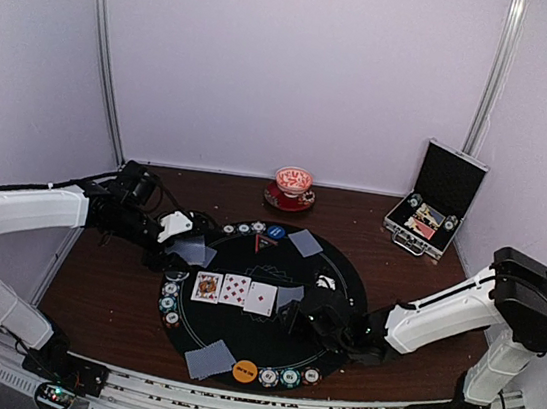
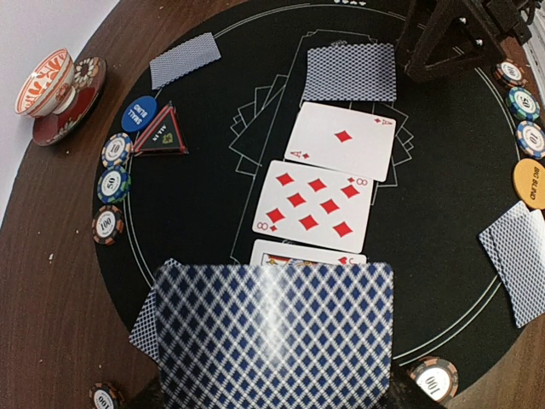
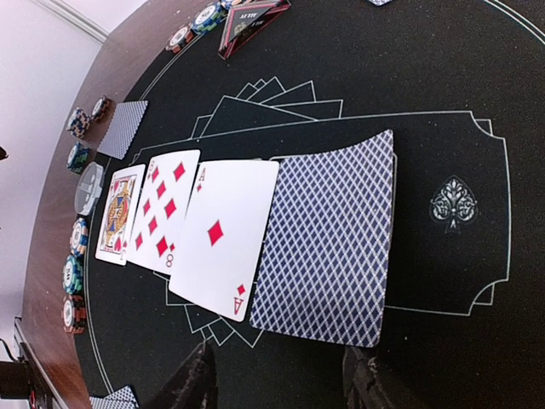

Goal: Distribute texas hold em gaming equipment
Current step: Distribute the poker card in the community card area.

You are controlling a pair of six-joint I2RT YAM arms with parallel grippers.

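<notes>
Now I'm seeing right gripper (image 3: 277,375) gaping, empty, just short of face-down card (image 3: 328,247) lying at 3 o'clock of ace (image 3: 223,239); left gripper (image 1: 183,238) pinching blue-backed card (image 2: 272,332) at 10 o'clock of mat (image 1: 236,336).

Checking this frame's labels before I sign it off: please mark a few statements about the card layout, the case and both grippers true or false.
1. On the mat, three cards lie face up in a row. True.
2. The face-up card next to the face-down card in that row is an eight. False: it is the ace of diamonds.
3. The right gripper is shut on a chip. False: it is open, with nothing between its fingers.
4. The left gripper holds a blue-backed card. True.
5. The case is closed. False: its lid stands open.
</notes>
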